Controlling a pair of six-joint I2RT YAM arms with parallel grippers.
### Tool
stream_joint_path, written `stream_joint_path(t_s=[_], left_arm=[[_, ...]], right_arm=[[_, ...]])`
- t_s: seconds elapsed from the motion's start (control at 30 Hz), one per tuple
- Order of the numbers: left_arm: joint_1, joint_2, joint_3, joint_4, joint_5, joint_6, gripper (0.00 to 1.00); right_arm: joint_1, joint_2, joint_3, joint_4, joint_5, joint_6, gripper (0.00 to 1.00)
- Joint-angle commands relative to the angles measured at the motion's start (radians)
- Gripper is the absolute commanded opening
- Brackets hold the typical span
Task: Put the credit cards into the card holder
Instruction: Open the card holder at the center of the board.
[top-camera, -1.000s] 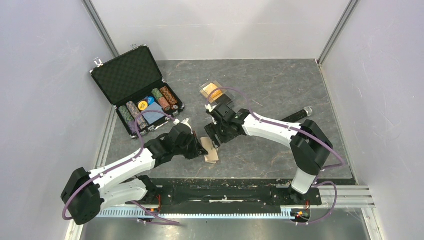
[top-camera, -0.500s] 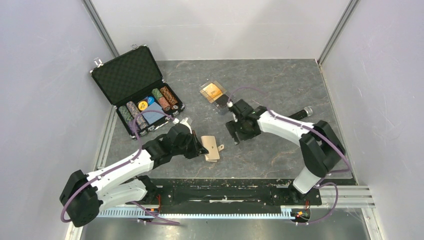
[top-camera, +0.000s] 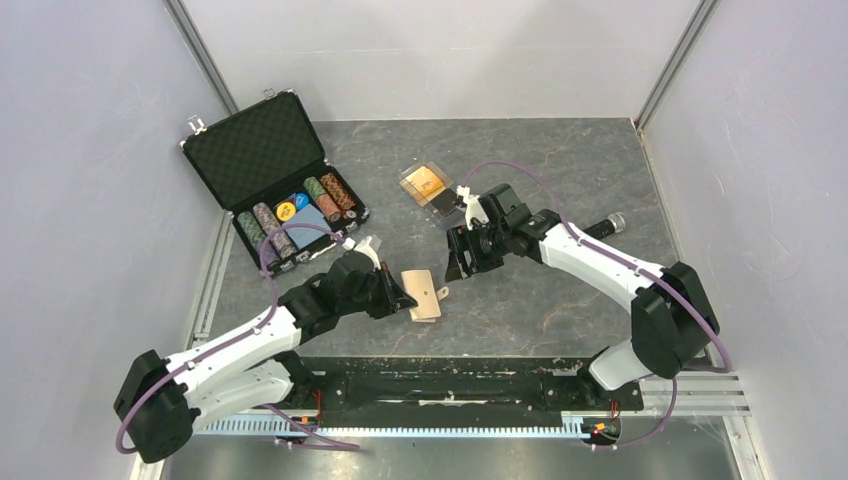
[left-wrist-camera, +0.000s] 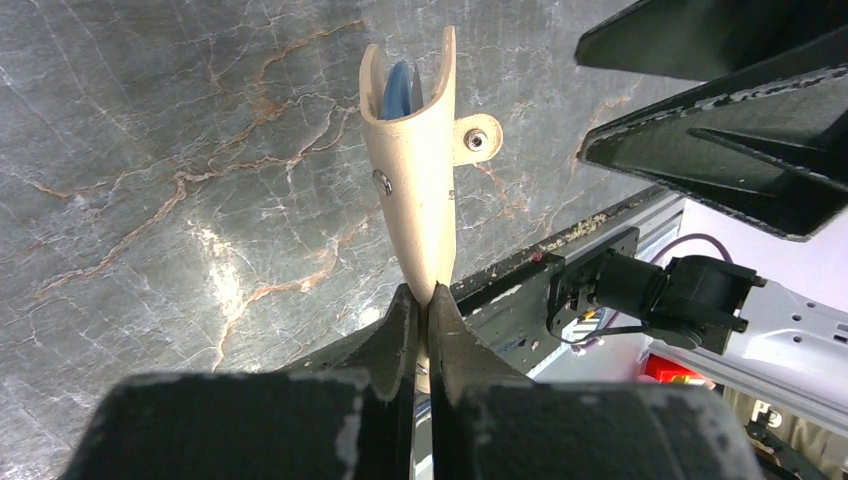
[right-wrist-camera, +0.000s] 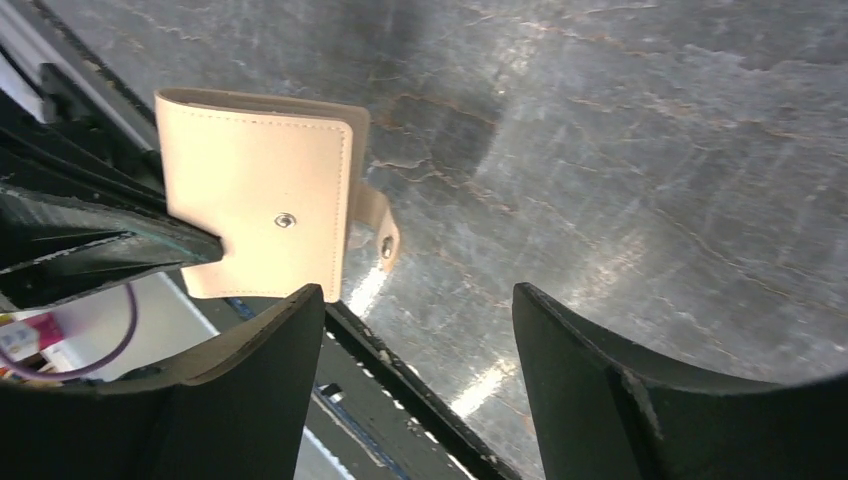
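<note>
Left wrist view: left gripper at bottom centre, pressed together on the folded end of the holder, pinching it by a small bite only. Holder reaching up the frame from the tips, flaps parted just slightly at the far end, a blue card already in between them, tab unsnapped and sticking out to the right. Cannot tell whether resting on the table or held just off it.

Right wrist view: right gripper spread wide, nothing between the jaws, facing the flat tan side of the holder in the upper left of the frame. Near it, not touching.

Top view: holder at low centre, between the two grippers. Cards at upper centre, just beyond the right gripper and well apart from the holder; orange one seemingly in a clear box, dark one at its lower right. Neither picked up yet. Open chip case at upper left, out of the way.

Probable trouble from here:
- Thin, flat cards: hard to get under, likely to slide or slip from the fingertips.
- Narrow mouth: likely to catch a card's edge on a flap instead of letting it into a pocket.
- Small pinch on the fold: could let the holder twist or pull free under a push.
- Grippers close together: risk of knocking into each other.
</note>
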Motion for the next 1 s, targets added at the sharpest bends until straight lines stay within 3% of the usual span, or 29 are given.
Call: stream_joint_path(t_s=[0.0,0.4,0.8,0.97], left_arm=[[-0.006,-0.033,-0.006,0.055,0.002,-0.042,0.02],[-0.006,-0.046,-0.012,0.054,0.01,-0.046,0.02],[-0.006,-0.055,-0.02,0.054,0.014,-0.051,0.02],[-0.006,-0.063,-0.027,0.054,0.02,-0.055,0.02]], right_arm=[[0.001,0.017,-0.034,0.091,-0.143,0.053,0.68],[0.027,0.095,-0.102,0.179,-0.183,0.108,0.5],[0.043,0.178,-0.064,0.205,-0.193,0.135,0.34],[0.045,0.189,-0.062,0.216,-0.211,0.139,0.33]])
